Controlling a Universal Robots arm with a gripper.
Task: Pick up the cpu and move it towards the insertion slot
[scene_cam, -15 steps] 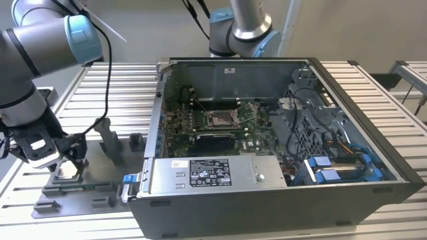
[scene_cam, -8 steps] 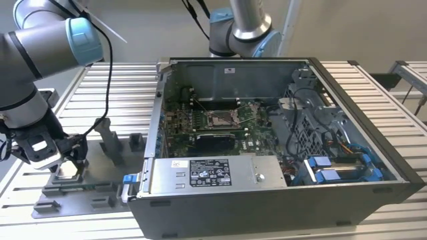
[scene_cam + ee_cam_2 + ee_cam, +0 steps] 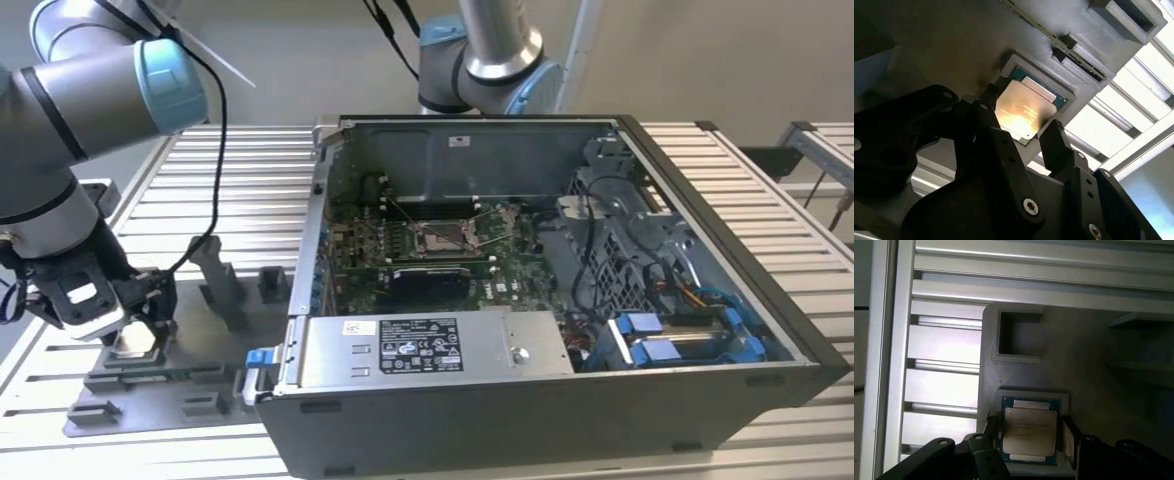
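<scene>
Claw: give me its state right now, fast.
Claw: open, fingers either side of the cpu, which lies in the grey fixture; not gripping it yet.

A silvery tabletop (image 3: 247,190) of ribbed aluminium slats carries two things in the exterior view. A flat grey plastic fixture plate (image 3: 187,350) with upright blocks lies at about eight o'clock. A large open dark-grey metal computer case (image 3: 534,430) sits just beside it, from centre towards four o'clock.
</scene>
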